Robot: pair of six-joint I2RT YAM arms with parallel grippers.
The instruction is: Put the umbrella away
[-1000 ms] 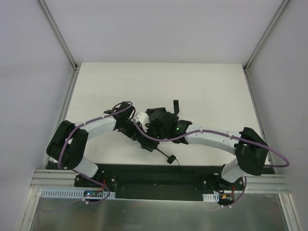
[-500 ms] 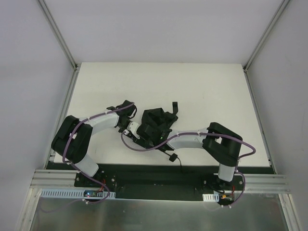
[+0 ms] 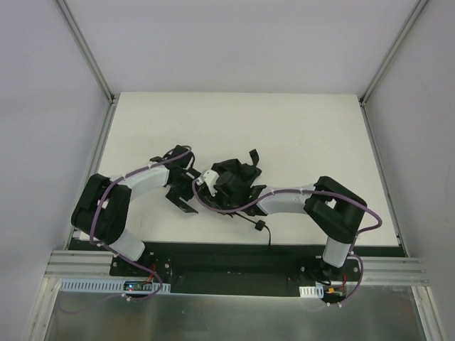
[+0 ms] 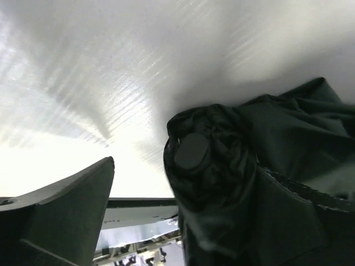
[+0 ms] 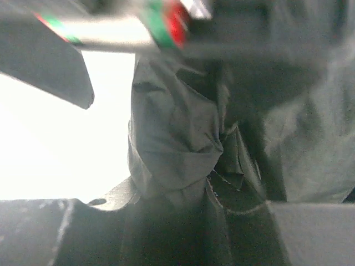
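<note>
Left gripper (image 3: 182, 193): jaws wide apart, nothing gripped. Left wrist view shows 1 finger (image 4: 61, 216) low at the left, with bright table showing in the gap between it and the umbrella (image 3: 238, 177).

Round end cap (image 4: 191, 151) of the bundle faces this camera.

Right gripper (image 5: 194, 216): jaws drawn in on bunched black canopy fabric, which fills the space between both fingers (image 5: 39, 233).

The umbrella lies crumpled on the white table (image 3: 298, 135), mid-table toward the near edge, between the 2 wrists. Its handle (image 3: 259, 226), with cord, trails towards the arm bases.
</note>
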